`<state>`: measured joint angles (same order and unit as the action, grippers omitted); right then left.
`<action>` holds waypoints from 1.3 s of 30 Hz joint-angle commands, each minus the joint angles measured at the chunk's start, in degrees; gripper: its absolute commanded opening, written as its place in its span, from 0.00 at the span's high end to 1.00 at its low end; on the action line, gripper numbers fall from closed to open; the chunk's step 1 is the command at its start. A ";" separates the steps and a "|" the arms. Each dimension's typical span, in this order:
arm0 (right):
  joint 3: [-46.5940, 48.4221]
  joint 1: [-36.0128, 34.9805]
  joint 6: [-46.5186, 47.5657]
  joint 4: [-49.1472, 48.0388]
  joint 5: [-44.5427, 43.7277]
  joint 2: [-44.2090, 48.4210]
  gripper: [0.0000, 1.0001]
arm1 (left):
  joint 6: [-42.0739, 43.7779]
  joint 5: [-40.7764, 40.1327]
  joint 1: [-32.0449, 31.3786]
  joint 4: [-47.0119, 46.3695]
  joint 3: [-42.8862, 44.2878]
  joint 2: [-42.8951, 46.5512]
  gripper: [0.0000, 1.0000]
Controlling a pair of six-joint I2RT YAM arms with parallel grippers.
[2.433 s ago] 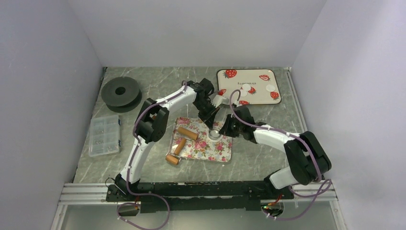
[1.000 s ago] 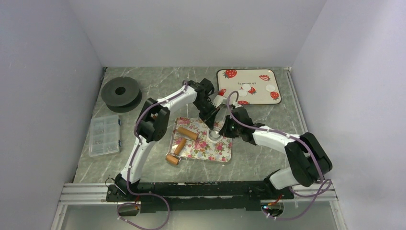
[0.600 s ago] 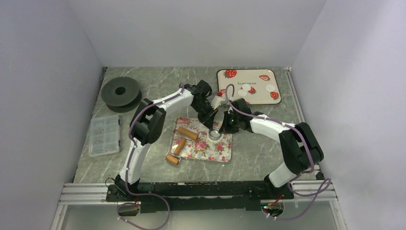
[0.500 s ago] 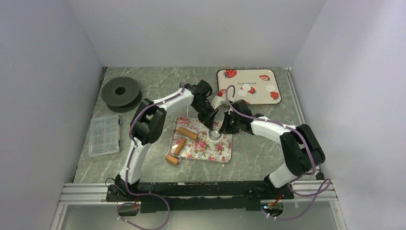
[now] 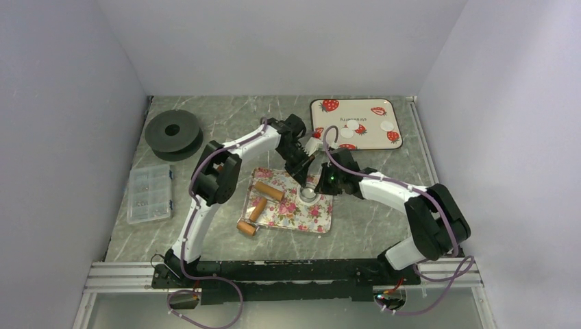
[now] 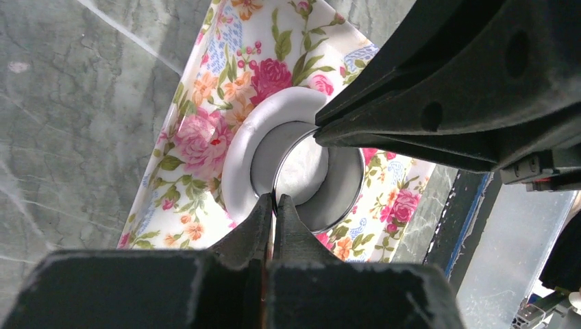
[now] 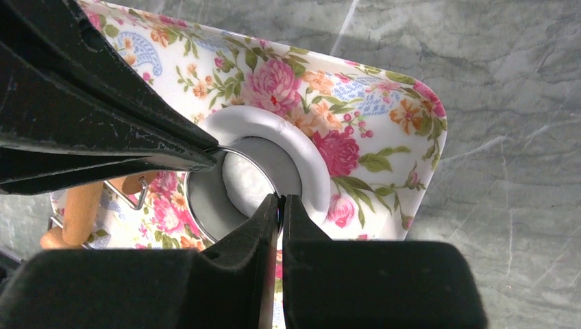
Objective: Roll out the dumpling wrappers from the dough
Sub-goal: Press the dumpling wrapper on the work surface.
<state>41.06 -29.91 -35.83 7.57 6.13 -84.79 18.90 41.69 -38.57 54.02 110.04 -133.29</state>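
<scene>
A metal ring cutter [image 5: 307, 192] stands in flattened white dough [image 6: 236, 157] on the floral tray [image 5: 288, 212]. A white cut disc [image 6: 301, 171] lies inside the ring. My left gripper [image 6: 275, 202] is shut on the ring's near rim. My right gripper [image 7: 280, 201] is shut on the opposite rim; the dough [image 7: 305, 151] surrounds the ring [image 7: 205, 202] there. In the top view both grippers meet over the cutter, left [image 5: 301, 177] and right [image 5: 317, 185]. Dumpling wrappers [image 5: 351, 125] lie on the strawberry tray [image 5: 366, 110] at the back.
One double-ended wooden roller lies on and beside the floral tray's left part. A black spool [image 5: 172, 130] and a clear parts box [image 5: 149, 193] sit at the left. Grey walls close in the table on three sides.
Both grippers stay at the ring cutter. The right arm's elbow swung inward and has moved back out to the right; the left arm shifted slightly.
</scene>
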 commanded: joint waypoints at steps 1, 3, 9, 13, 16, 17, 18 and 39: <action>3.78 0.18 3.21 0.59 -3.38 -4.58 1.00 | 3.35 -3.90 -2.57 1.40 -5.43 -2.87 1.00; 3.94 0.12 3.18 0.67 -3.66 -4.27 1.00 | 3.34 -3.87 -2.54 1.80 -5.13 -3.00 1.00; 1.52 0.03 2.47 0.01 -3.91 -2.67 1.00 | 2.73 -3.61 -2.48 1.75 -4.22 -3.19 1.00; 0.71 0.07 2.32 -0.91 -4.36 -2.06 1.00 | 2.68 -3.87 -2.48 1.48 -3.98 -2.90 1.00; 2.16 0.03 2.85 -0.28 -4.16 -3.21 1.00 | 2.89 -4.18 -2.48 2.05 -3.27 -3.26 1.00; 2.48 0.03 2.94 -0.25 -4.24 -3.37 1.00 | 2.83 -4.31 -2.41 2.02 -3.25 -3.28 1.00; 2.53 0.03 2.96 -0.44 -4.28 -3.29 1.00 | 2.74 -4.41 -2.39 1.93 -3.44 -3.18 1.00; 1.85 -0.06 4.74 -0.26 -7.50 -2.65 1.00 | 2.29 -4.96 -2.30 0.75 -5.51 -1.80 1.00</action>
<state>43.07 -29.74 -35.11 10.26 5.52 -85.73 18.13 42.19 -38.17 51.24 107.35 -131.83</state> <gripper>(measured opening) 0.069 0.012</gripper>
